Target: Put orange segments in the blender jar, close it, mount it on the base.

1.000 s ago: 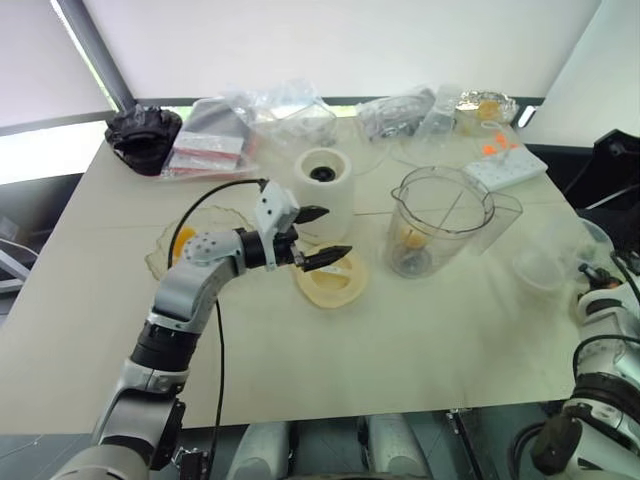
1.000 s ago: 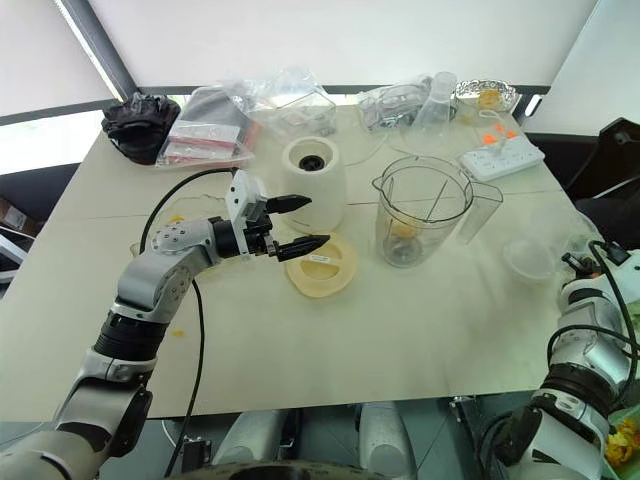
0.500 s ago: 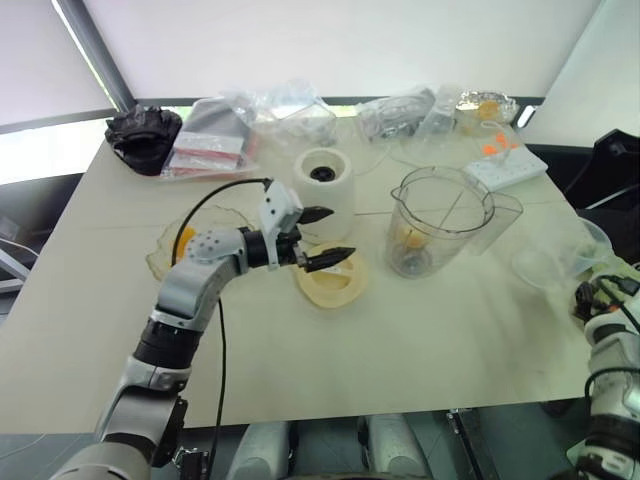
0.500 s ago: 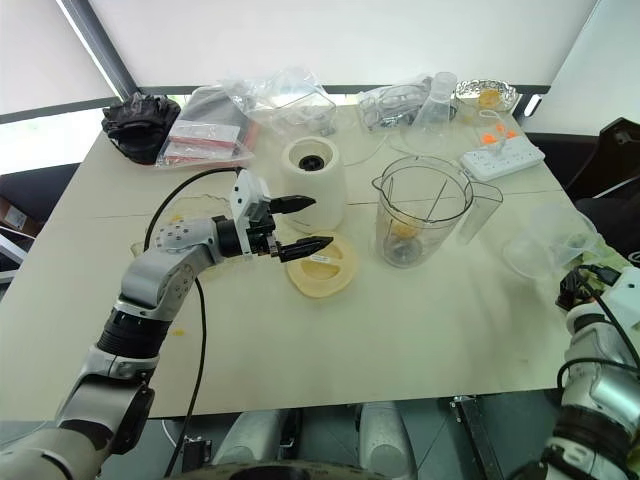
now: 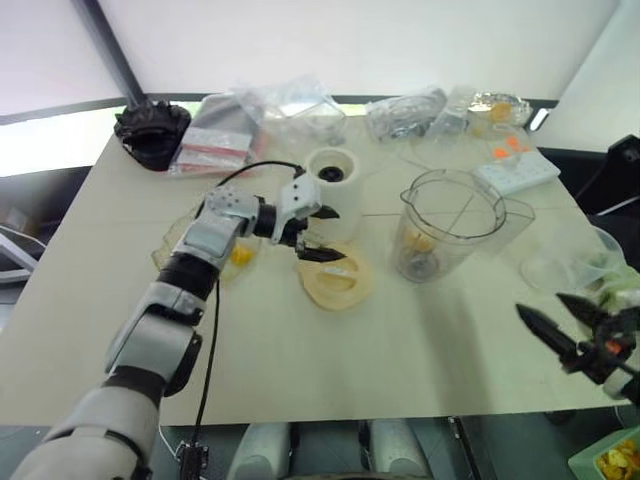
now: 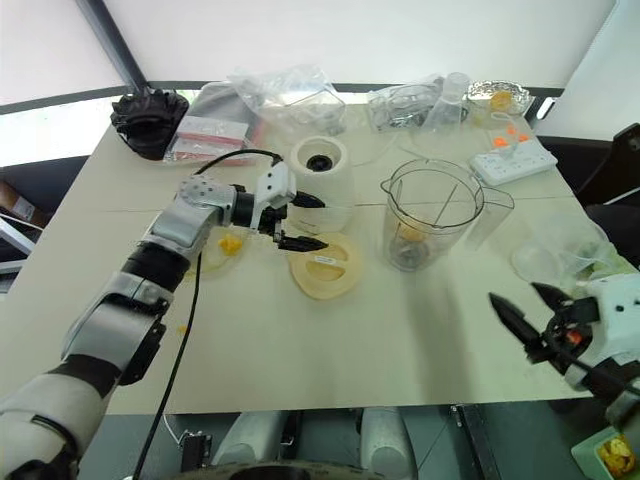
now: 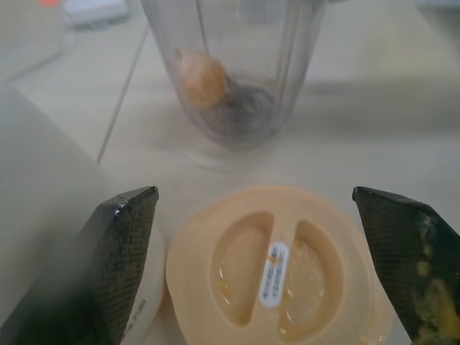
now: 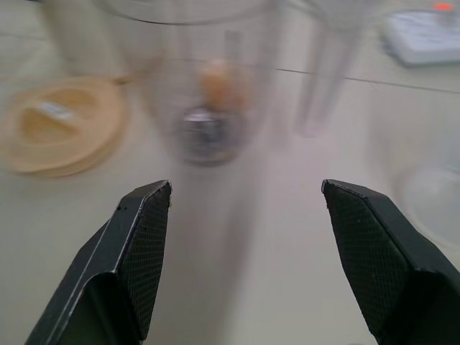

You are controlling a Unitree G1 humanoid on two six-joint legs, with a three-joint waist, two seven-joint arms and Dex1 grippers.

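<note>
The clear blender jar [image 5: 450, 225] stands upright right of centre on the table, lidless, with one orange segment [image 7: 201, 79] lying by its dark blade. The white base [image 5: 330, 180] stands to its left. In front of the base lies a cream round lid [image 5: 335, 283]. My left gripper [image 5: 335, 235] is open and empty, just above the lid's edge nearest the base, pointing toward the jar. More orange segments [image 6: 230, 243] lie in a shallow glass dish [image 5: 165, 250] under my left forearm. My right gripper [image 6: 514, 294] is open and empty, raised over the table's front right.
Plastic bags [image 5: 290, 105], a black object [image 5: 150, 125] and a foil bowl [image 5: 495, 105] line the back edge. A white power strip [image 5: 515, 168] lies at the back right. A frosted jug [image 5: 565, 265] stands right of the jar. A green container [image 5: 610, 460] sits below the table's front right corner.
My right arm has swung up and in from the table's right edge, and its gripper has opened. My left gripper has turned and dipped toward the lid. The camera has shifted slightly.
</note>
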